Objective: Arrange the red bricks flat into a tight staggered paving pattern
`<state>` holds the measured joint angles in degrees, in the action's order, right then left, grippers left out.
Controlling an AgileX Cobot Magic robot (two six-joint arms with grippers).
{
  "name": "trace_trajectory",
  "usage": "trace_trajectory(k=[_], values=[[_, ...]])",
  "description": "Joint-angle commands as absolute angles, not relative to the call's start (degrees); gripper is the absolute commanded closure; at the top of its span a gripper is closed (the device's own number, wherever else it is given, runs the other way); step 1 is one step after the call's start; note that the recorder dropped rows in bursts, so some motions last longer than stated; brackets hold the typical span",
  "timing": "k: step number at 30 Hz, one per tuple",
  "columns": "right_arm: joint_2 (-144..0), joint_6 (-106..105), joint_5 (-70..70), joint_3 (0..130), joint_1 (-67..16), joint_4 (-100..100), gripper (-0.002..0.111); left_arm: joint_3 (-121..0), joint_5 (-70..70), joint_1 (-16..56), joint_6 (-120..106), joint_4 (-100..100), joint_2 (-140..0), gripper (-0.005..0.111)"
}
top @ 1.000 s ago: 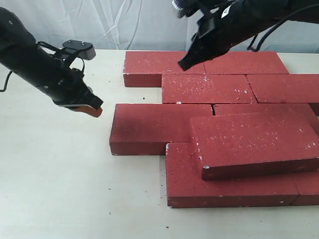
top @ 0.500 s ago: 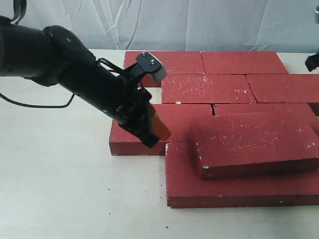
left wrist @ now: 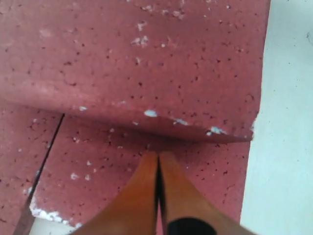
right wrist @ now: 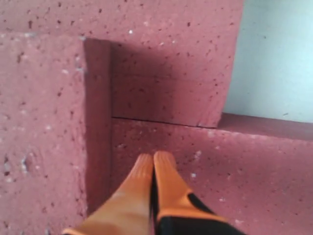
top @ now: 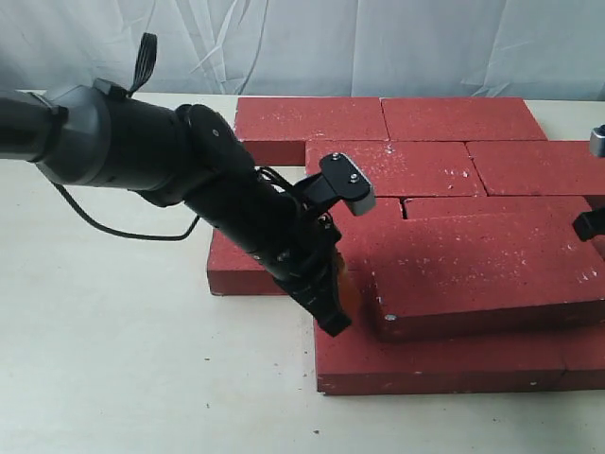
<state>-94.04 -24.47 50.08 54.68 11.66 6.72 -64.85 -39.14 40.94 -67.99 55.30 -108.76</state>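
Note:
Several dark red bricks lie flat in staggered rows (top: 388, 168). One more brick (top: 482, 270) rests loose and skewed on top of the front rows. My left gripper (top: 333, 307) is shut and empty, its tips low on the front brick (top: 425, 364) by the top brick's left end. In the left wrist view the shut fingertips (left wrist: 158, 156) point at that raised brick's edge (left wrist: 146, 73). My right gripper (top: 588, 225) shows at the right edge, beside the top brick's right end. Its orange fingers (right wrist: 154, 159) are shut beside the raised brick's side (right wrist: 39, 122).
The pale table (top: 123, 359) lies bare left of and in front of the bricks. A white cloth backdrop (top: 284, 47) hangs behind. The left arm's black body and cable (top: 142, 151) stretch across from the left.
The left arm has swung right from the bare table to the top brick's left end. The right arm has left the back row and come down at the brick's right end.

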Motion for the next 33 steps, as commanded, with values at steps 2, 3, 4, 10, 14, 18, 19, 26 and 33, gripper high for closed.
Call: trace_trajectory(k=[2, 3, 4, 10, 14, 18, 19, 26, 33], values=[[-93.45, -30.59, 50.35, 53.95, 11.85, 14.66, 0.109, -65.65, -37.72, 43.52, -67.64, 56.69, -109.02, 0.107], [-93.45, -31.86, 50.83, 53.95, 11.85, 15.86, 0.109, -65.65, -37.29, 43.93, -67.64, 57.04, -109.02, 0.107], [-93.45, -32.33, 51.11, 53.95, 11.85, 16.75, 0.109, -65.65, -36.88, 44.35, -67.64, 57.16, -109.02, 0.107], [-93.45, -32.51, 51.38, 53.95, 11.85, 17.42, 0.109, -65.65, -33.86, 45.87, -67.64, 56.9, -109.02, 0.107], [-92.69, -33.45, 51.24, 53.95, 11.85, 19.02, 0.109, -65.65, -30.66, 45.87, -67.92, 55.59, -108.73, 0.107], [-89.36, -35.11, 51.71, 54.8, 9.19, 20.38, 0.109, -65.65, -29.08, 45.76, -67.92, 54.54, -106.59, 0.107], [-88.56, -35.11, 51.88, 55.24, 8.03, 20.38, 0.109, -65.65, -29.08, 45.66, -67.8, 54.4, -105.81, 0.107], [-83.32, -34.76, 52.9, 57.68, -1.44, 21.38, 0.109, -65.65, -30.74, 42.77, -62.28, 47.4, -102.03, 0.107], [-83.81, -33.49, 50.64, 61.18, -7.72, 26.14, 0.109, -64.83, -31.82, 35.84, -59.1, 44.32, -99.31, 0.107]])
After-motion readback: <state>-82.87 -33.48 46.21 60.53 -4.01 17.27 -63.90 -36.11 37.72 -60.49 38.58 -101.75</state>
